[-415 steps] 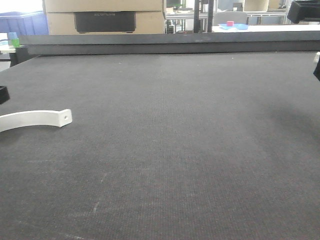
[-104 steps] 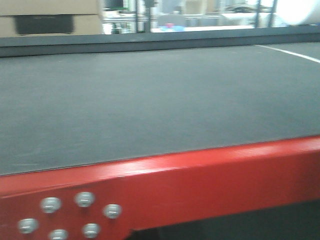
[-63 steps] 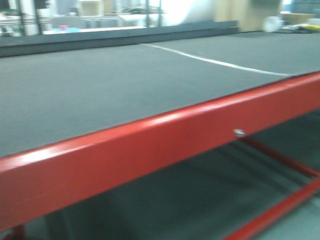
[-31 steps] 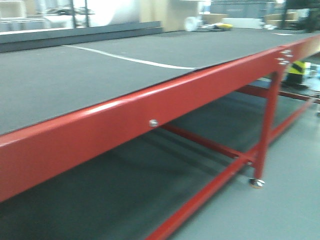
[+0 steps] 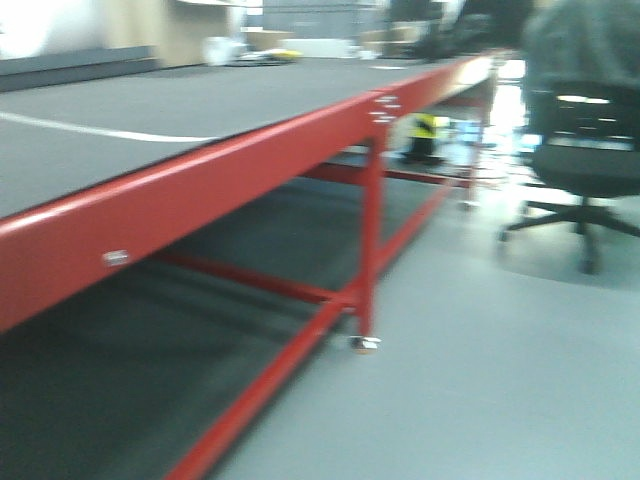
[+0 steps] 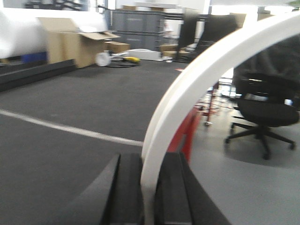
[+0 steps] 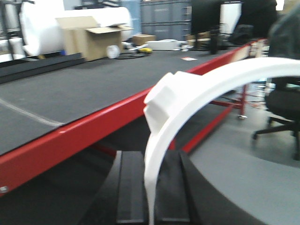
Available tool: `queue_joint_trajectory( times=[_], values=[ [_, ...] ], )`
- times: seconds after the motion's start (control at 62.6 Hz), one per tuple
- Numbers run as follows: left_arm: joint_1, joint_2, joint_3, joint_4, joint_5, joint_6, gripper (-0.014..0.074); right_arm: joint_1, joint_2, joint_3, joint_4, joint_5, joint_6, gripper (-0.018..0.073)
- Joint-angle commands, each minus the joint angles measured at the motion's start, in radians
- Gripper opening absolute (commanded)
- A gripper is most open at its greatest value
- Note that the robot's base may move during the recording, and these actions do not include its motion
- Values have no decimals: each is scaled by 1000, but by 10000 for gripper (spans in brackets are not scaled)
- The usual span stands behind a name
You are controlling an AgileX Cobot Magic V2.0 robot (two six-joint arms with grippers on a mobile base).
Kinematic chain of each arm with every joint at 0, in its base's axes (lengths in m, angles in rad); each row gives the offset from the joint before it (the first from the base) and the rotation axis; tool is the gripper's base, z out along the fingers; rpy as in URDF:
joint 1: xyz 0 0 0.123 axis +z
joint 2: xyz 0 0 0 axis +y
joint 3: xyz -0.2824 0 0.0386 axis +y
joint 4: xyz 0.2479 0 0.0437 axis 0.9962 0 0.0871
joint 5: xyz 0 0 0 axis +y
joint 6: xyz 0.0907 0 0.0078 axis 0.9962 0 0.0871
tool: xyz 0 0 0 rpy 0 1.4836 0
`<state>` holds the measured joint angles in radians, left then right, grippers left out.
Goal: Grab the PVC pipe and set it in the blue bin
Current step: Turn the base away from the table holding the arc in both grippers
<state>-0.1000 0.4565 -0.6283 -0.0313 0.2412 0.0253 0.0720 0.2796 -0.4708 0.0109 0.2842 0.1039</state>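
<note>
In the left wrist view my left gripper is shut on a white curved PVC pipe, which arcs up and to the right from between the black fingers. In the right wrist view my right gripper is shut on another white curved PVC pipe with a blocky end, arcing to the right. Neither gripper shows in the front view. The blue bin is out of view.
A long red-framed table with a dark mat top runs along the left, its leg standing on grey floor. A black office chair stands at right. Cardboard boxes and a white roll lie beyond the table.
The front view has swung right, away from the tabletop: the red table edge, then its legs, the floor and a chair came into view. The white piece on the mat is gone from view.
</note>
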Motion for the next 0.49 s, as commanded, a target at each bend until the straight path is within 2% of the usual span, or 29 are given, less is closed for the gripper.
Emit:
queue_joint_trajectory(
  times=[0.0,0.479],
  values=[
    [-4,-2,-2,0,-26,-1,-111,1,-3,-1,-11,-24,-1,-160],
    [-4,-2,-2,0,-26,-1,-111,1,-3,-1,-11,-24,-1,-160]
  ],
)
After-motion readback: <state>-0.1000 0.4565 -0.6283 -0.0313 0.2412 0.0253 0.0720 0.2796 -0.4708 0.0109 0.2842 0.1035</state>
